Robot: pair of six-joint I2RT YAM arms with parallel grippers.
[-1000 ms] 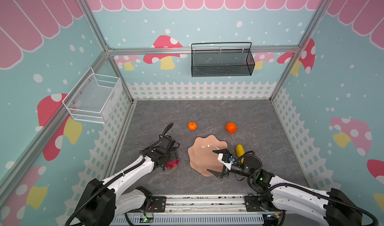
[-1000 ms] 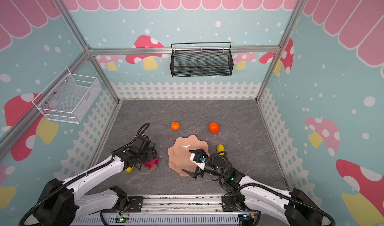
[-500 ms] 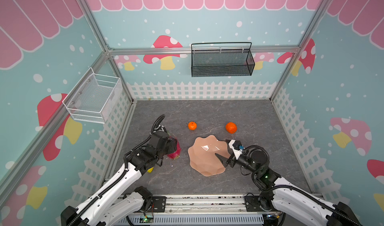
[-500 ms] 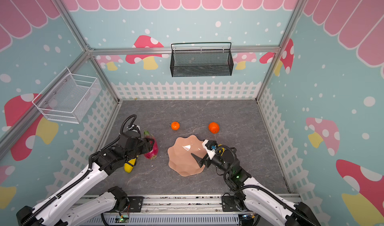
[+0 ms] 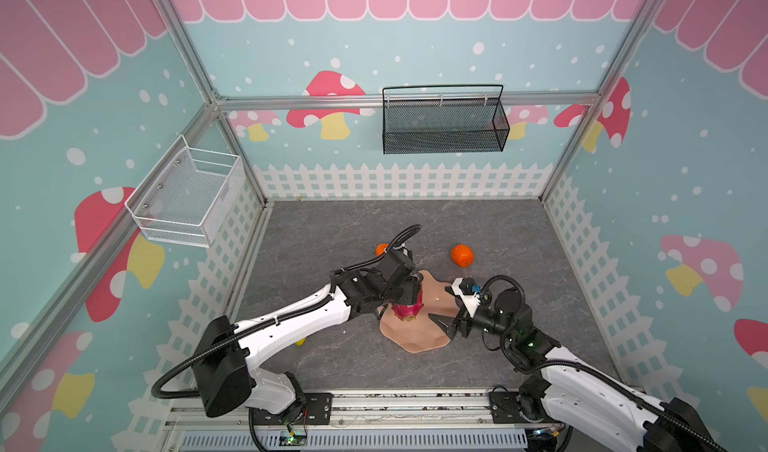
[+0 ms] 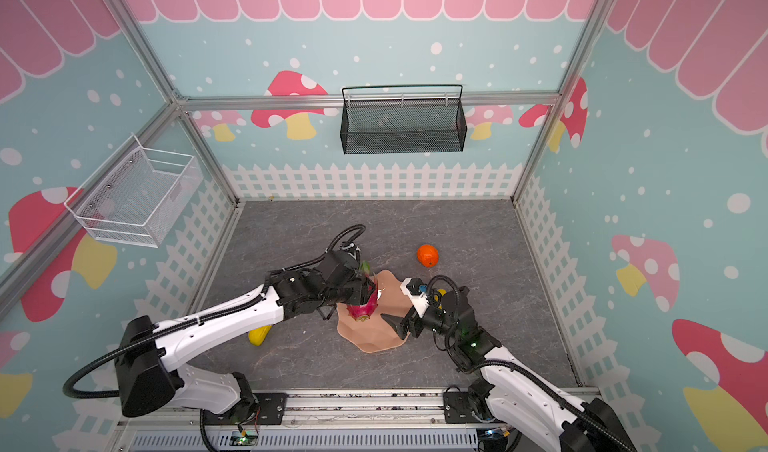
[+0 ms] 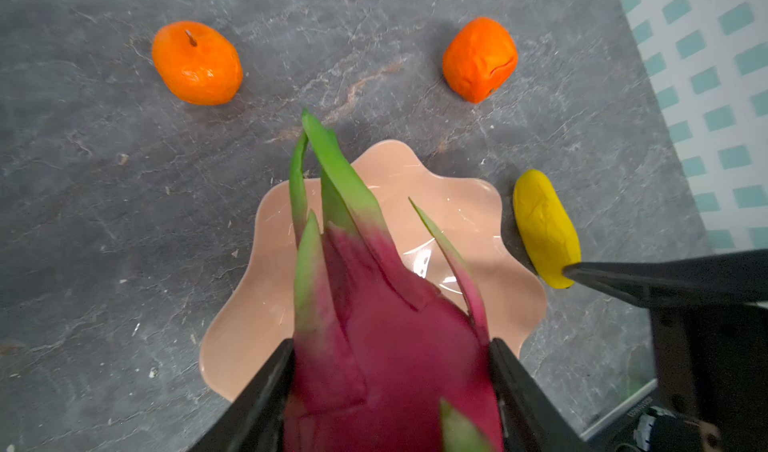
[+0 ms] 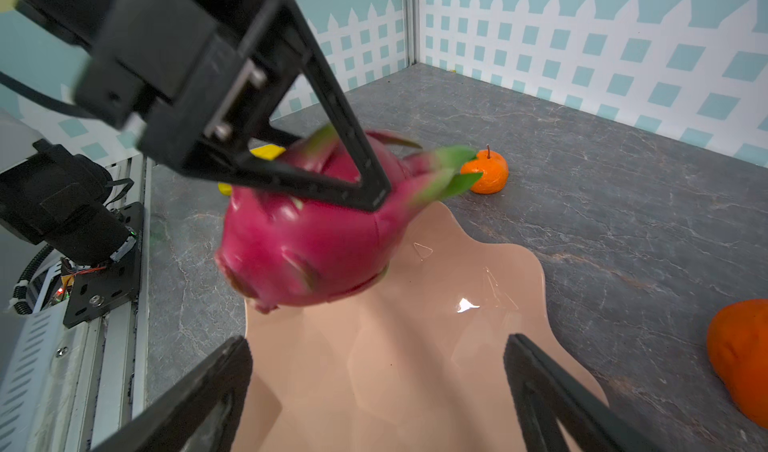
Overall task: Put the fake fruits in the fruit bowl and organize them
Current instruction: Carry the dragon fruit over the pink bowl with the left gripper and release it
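While around dragon fruit (image 5: 405, 309), left claw (image 7: 391, 346) downward-angled.

Your gray, stone-veined tabletop (image 5: 519, 238) carries five things. The pink bowl (image 5: 415, 340) sits near the front middle. Behind it, apart from its rim and from each other, lie one orange (image 5: 462, 255) and a second orange (image 7: 197, 63). A yellow fruit (image 7: 544, 229) lies just beside the bowl's right rim; the other yellow fruit (image 6: 259, 335) lies well apart from the bowl, on the left.
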